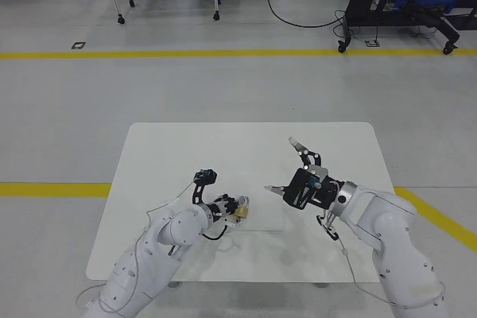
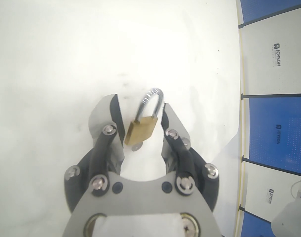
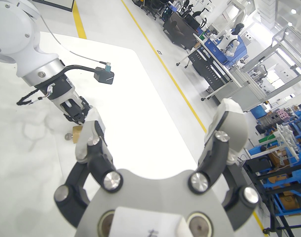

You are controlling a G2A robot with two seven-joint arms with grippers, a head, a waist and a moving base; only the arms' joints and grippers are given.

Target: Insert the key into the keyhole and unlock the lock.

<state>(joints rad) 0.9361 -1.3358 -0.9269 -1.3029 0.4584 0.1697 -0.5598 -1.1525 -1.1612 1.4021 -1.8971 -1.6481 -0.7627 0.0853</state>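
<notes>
Yellow floor lines (image 1: 222, 54) run past the white desk (image 1: 183, 151) where we work. The brass lock (image 2: 140, 130) lies close to the desk's centre. Our left hand (image 2: 140, 101) comes in from about 8 o'clock of the lock with its jaws spread on either side of it, gripping nothing. One pad (image 2: 117, 120) is just beside the brass body and the other is a little apart. The shackle (image 2: 153, 99) points away from the wrist. The key (image 2: 137, 146) shows as a small round silver head touching the lock's bottom end. We judge it may be seated already, but we cannot tell how deep. Our right hand (image 1: 282, 167) hangs at 3 o'clock of the lock, jaws wide apart and empty. We read the step in hand as letting go of the lock. To do it well, we should open the left hand further and draw it clear of the lock. It should not catch on the shackle, which would make the body swing. The key end must stay clear of both pads. Then the right hand can come in along the key's line, pinch the head across its flats, press it home and turn without dragging the lock sideways.
</notes>
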